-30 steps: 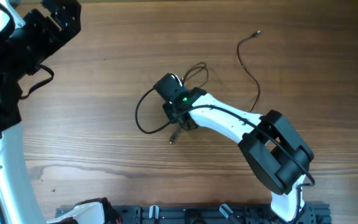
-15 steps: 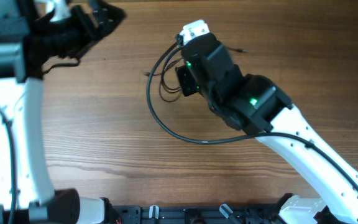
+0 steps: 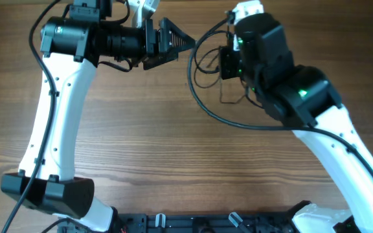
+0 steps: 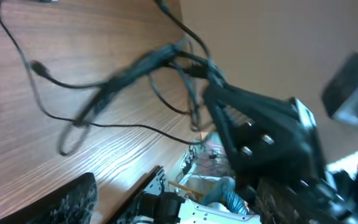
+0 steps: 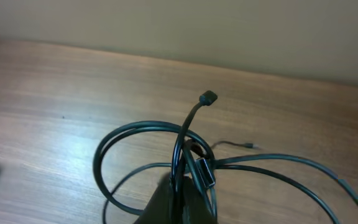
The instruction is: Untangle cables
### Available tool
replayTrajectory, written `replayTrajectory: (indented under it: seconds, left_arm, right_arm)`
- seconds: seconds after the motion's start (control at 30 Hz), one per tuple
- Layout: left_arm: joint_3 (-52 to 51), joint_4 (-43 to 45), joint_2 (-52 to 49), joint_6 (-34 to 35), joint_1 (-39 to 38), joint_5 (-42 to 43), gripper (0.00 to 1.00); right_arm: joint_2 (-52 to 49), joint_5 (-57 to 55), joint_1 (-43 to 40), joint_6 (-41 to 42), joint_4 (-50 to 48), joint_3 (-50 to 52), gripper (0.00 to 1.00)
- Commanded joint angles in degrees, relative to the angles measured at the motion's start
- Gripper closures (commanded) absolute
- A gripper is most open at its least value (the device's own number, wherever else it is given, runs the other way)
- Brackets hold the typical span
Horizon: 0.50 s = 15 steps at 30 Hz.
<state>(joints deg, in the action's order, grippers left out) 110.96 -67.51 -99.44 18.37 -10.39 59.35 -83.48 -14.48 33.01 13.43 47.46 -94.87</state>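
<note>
While my right gripper is clamped shut on the cables above the table's far side, the tangle hangs just right of my left gripper, which is open.

surface: wooden table, brown grain, filling the scene | near edge: black rail running left to right | far side: plain beige wall
</note>
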Motion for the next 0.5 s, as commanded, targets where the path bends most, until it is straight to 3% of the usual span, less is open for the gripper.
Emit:
replayTrajectory:
  seconds: [0.0,0.27,0.47]
  left_arm:
    - [0.46,2.43,-2.51,-0.04,0.31,0.13,0.16]
    - [0.46,5.16,-5.51,-1.4,0.22,0.7,0.14]
    - [0.46,5.81,-6.45,-1.42,-0.7,0.85,0.3]
  right_arm:
    - [3.23,5.03,-0.11,0.68,-0.63,-0.55,0.96]
    - [5.29,8.22,-0.11,1.66,-0.83,-0.55,0.96]
    - [5.35,10.73,-0.11,1.75,-0.76,-0.55,0.96]
